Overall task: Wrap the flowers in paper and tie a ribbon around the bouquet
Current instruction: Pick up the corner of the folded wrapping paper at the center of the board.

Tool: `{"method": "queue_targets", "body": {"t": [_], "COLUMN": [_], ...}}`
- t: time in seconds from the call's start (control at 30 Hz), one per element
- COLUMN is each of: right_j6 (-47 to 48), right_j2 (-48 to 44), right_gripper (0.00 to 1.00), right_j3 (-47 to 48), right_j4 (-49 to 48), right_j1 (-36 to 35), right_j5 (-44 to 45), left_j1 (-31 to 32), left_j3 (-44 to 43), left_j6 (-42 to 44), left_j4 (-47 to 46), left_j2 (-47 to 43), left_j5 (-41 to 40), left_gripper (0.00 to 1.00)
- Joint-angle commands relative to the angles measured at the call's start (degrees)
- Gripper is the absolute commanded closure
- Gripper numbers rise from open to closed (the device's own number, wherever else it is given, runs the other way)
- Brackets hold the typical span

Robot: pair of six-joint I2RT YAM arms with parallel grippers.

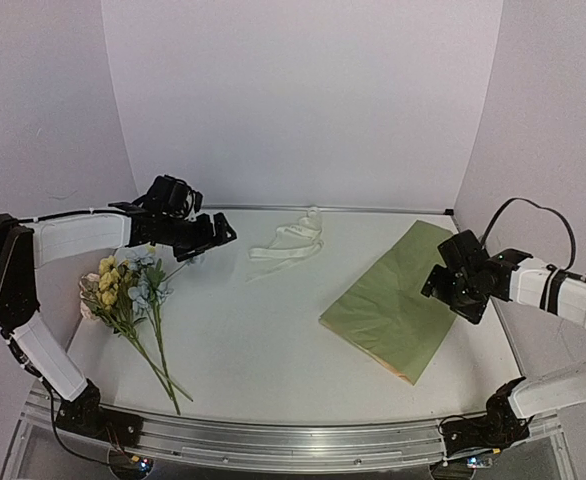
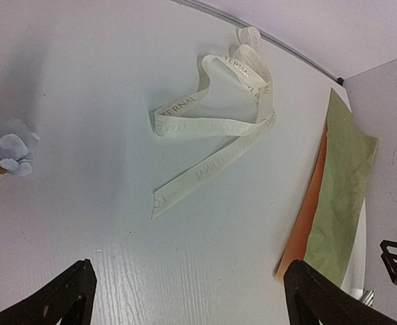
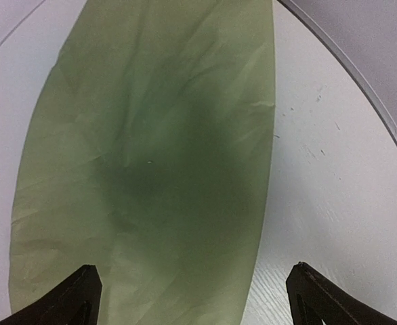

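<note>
Hovering with right end effector (image 1: 451, 290) wide over paper (image 1: 388, 300) (left end effector (image 1: 209, 240) wide too, near flowers (image 1: 123, 285)), risking crumpling or sliding the flat sheet when pinching.

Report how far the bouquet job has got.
Done: nothing. The flowers lie loose on the left, the paper flat on the right, the ribbon heaped at the back. In hand: nothing; the left hand hangs open near the flowers, the right hand open over the paper. Left: wrapping and tying.

Robotics lab test cell: plain white walls (image 1: 303, 100) are enclosing a white table (image 1: 263, 330); an aluminium rail (image 1: 293, 440) is carrying cabled arm bases (image 1: 78, 408).
</note>
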State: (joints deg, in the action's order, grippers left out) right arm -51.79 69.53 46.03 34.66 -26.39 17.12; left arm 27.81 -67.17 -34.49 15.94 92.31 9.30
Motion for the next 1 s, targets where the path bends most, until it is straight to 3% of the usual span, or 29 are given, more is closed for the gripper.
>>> {"method": "queue_targets", "body": {"t": [0.0,0.3,0.5,0.97], "right_j6": [-4.5,-6.8,-7.2,-7.3], "right_j2": [-2.7,1.2,6.9,15.4], "right_gripper": [0.02,0.03,0.11,0.61], "right_j3": [-4.2,-11.2,-13.5,-11.6], "right_j4": [-1.8,-9.6,-16.8,-21.5], "right_j1": [2.3,5.6,6.5,6.4], "right_j5": [-1.2,-5.7,-9.3,-14.3], "left_j1": [-0.1,2.0,7.2,13.9], "left_j3": [-3.6,-5.0,-6.6,-14.5], "left_j6": [-3.0,-7.8,-9.3,-10.2], "left_j4": [-5.1,-11.7,-14.4,-14.0], "left_j2": [3.9,11.8,16.5,28.0], "left_j5": [7.4,17.0,18.3,18.9], "left_gripper": [0.00,0.01,0.01,0.05]}}
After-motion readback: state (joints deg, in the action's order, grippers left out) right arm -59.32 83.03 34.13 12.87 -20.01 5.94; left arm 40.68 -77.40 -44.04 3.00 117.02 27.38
